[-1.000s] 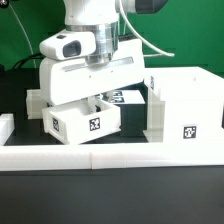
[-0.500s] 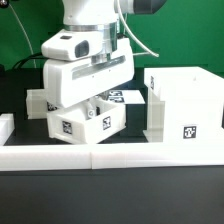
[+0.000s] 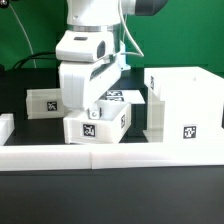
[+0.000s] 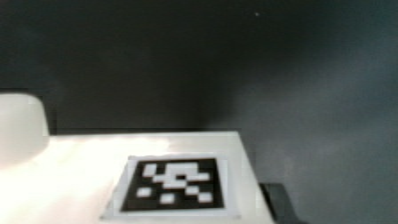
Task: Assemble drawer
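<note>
My gripper (image 3: pixel 97 106) is shut on a small white tray (image 3: pixel 96 125) with a square tag on its front, held low over the table just behind the front rail. The tray sits turned at a slight angle. A second tagged tray (image 3: pixel 44 102) stands behind it at the exterior view's left. The tall open box housing (image 3: pixel 185 102) stands at the exterior view's right, a little apart from the held tray. In the wrist view the held tray's tagged white face (image 4: pixel 173 183) fills the near part, with one dark fingertip (image 4: pixel 276 203) beside it.
A long low white rail (image 3: pixel 110 156) runs along the table's front edge. The marker board (image 3: pixel 128 97) lies flat behind the gripper. A small white block (image 3: pixel 5 128) sits at the exterior view's far left. The table top is black.
The gripper has turned in place, turning the tray with it. The second tray at the back left has come into view.
</note>
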Available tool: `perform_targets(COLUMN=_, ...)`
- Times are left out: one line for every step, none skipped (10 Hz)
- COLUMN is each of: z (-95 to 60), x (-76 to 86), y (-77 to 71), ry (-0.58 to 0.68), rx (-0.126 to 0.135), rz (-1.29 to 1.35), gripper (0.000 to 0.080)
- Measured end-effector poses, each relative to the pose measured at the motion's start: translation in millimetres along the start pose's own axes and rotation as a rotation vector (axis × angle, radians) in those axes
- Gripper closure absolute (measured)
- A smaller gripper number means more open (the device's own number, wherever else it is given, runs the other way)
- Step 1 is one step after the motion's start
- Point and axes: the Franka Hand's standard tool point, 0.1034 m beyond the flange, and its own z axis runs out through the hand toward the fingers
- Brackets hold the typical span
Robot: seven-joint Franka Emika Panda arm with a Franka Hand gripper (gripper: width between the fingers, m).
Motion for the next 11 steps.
perform_targets(z=0.2, x=-2.0, y=0.3, ry=-0.006, rx=0.0, rz=-0.054, gripper=0.0757)
perform_targets(z=0.3, x=-3.2, y=0.5, ry=-0.007, rx=0.0, rz=-0.078, gripper=0.0757)
perform_targets(z=0.2, x=-4.6, y=0.9, ry=-0.015, rx=-0.001, rz=-0.151, gripper=0.0757)
perform_targets(z=-0.4, x=-3.0, y=1.4, ry=-0.022, rx=-0.001, rz=-0.188, gripper=0.0757)
perform_targets(z=-1.6, x=0.4, y=2.2, ry=-0.027, rx=0.002, rz=-0.206, gripper=0.0757)
perform_targets(z=-3.0, x=4.8, y=6.0, ry=-0.025, rx=-0.006, rz=-0.221, gripper=0.0757)
perform_targets(z=-3.0, x=6.5, y=9.1, ry=-0.024, rx=-0.026, rz=-0.236, gripper=0.0757)
perform_targets(z=-1.4, x=5.0, y=7.9, ry=-0.023, rx=-0.035, rz=-0.231, gripper=0.0757)
perform_targets(z=-1.0, x=4.5, y=7.3, ry=-0.024, rx=-0.032, rz=-0.23, gripper=0.0757)
perform_targets(z=-0.8, x=4.3, y=7.2, ry=-0.024, rx=-0.032, rz=-0.229, gripper=0.0757)
perform_targets(z=-0.4, x=4.1, y=6.9, ry=-0.024, rx=-0.031, rz=-0.229, gripper=0.0757)
